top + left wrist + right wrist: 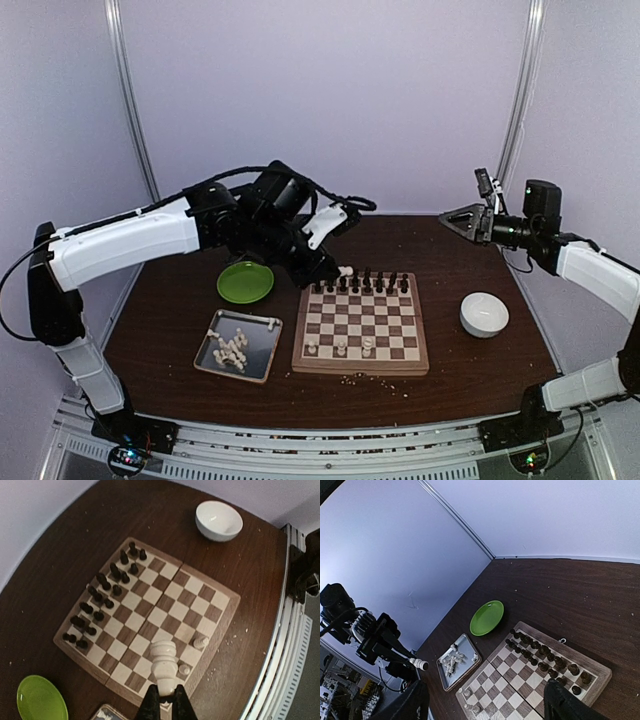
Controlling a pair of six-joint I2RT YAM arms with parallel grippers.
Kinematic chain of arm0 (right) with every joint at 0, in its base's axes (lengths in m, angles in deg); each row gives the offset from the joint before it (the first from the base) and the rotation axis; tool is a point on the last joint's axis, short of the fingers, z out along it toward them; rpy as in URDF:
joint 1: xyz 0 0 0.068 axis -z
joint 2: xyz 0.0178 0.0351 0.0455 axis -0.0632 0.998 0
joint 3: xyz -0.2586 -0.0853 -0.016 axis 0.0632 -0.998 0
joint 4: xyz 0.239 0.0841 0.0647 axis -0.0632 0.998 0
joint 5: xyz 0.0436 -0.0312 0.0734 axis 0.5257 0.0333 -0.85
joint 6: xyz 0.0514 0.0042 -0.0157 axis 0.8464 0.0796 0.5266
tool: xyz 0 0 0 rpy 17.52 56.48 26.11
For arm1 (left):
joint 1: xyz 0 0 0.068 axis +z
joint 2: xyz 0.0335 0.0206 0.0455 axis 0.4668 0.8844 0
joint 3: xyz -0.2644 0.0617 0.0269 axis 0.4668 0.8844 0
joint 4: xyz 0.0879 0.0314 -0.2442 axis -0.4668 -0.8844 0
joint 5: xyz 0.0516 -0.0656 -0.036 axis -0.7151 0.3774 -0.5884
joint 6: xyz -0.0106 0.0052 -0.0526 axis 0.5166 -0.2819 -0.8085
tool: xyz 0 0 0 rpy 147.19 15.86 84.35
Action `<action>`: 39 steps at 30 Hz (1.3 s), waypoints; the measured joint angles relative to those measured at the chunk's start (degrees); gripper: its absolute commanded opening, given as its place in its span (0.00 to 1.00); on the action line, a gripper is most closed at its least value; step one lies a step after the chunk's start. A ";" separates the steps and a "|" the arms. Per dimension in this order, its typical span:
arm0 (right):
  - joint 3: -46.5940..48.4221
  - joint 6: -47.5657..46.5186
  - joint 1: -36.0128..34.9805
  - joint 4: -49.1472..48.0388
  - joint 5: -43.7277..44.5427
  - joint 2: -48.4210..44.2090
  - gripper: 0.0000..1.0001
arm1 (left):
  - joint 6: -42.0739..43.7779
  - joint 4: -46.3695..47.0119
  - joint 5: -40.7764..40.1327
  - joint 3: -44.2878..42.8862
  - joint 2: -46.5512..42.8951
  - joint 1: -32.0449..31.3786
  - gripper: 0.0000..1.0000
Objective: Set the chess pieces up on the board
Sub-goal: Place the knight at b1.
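The board (360, 371) lies mid-table. Dark chess pieces (362, 284) fill its two far rows. Three cream-white pieces (340, 348) stand in its near row. My left gripper (335, 272) hovers above the board's far left corner, shut on a cream-white piece (346, 271). In the left wrist view that piece (164, 662) sticks out from the gripper (165, 700) over the board's white end, near two standing white pieces (201, 642). My right gripper (462, 222) is raised at the back right, open and empty. In its own view the gripper (487, 705) points nearly level across the table.
A silver tray (262, 345) with several cream-white pieces sits left of the board. A green plate (245, 282) lies behind the tray. A white bowl (484, 314) stands right of the board. Pale crumbs (370, 378) lie along the board's near edge.
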 measured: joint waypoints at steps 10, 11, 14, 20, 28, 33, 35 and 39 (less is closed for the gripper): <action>-1.88 -1.36 1.05 -0.87 -0.76 0.24 0.77 | 0.00 -20.26 7.45 -3.15 7.19 -0.07 0.02; -2.05 -1.36 1.05 -0.94 -0.87 0.26 0.77 | 0.00 -22.29 7.65 -4.35 9.09 -0.24 0.03; -2.58 -1.36 1.05 -1.36 -1.16 0.26 0.77 | 0.04 -26.27 7.65 -7.56 13.09 -0.39 0.04; -2.71 -1.36 1.05 -1.90 -1.75 0.26 0.76 | 0.07 -31.17 7.52 -13.62 19.45 -0.98 0.05; -3.08 -1.38 1.05 -2.25 -2.05 0.33 0.76 | -0.11 -33.05 6.84 -17.86 23.43 -1.33 0.05; -3.10 -1.44 1.11 -2.25 -2.10 0.42 0.76 | -0.85 -33.35 6.80 -19.87 25.81 -1.33 0.05; -3.10 -1.46 1.14 -2.25 -2.25 0.59 0.75 | -1.11 -33.53 6.64 -19.96 26.56 -1.33 0.06; -3.10 -1.46 1.16 -2.25 -2.69 1.11 0.76 | -1.57 -34.03 5.99 -20.28 27.61 -1.33 0.06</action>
